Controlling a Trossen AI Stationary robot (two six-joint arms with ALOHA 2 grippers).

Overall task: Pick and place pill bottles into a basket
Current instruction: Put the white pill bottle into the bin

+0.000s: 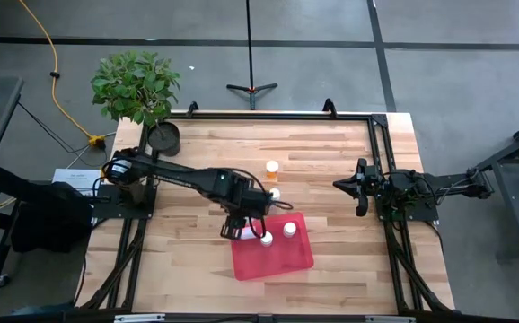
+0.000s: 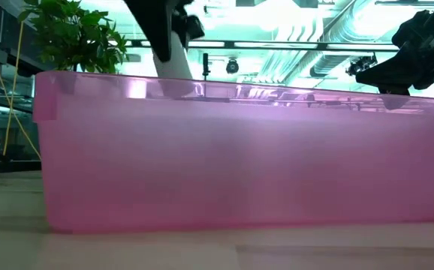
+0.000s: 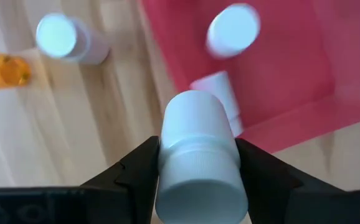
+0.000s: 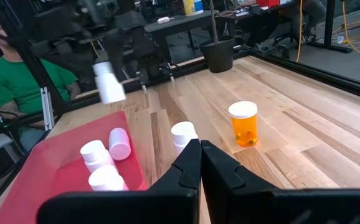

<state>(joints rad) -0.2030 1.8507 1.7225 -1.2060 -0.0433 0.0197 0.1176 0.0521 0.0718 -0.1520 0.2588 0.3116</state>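
Left gripper (image 3: 198, 168) clamped on a white bottle (image 3: 198, 149) above the basket's (image 1: 286, 260) edge.

In the low view the basket wall hides whatever is inside, and only the held bottle's lower end shows above the rim. That bottle hangs tilted, cap toward the gripper. Three white bottles (image 4: 102, 165) are in the basket, one leaning. On the table beside it stand another white bottle (image 4: 183, 134) and the amber bottle (image 4: 243, 123), upright. The right gripper (image 4: 200, 158) waits at the table's right side, fingers together.
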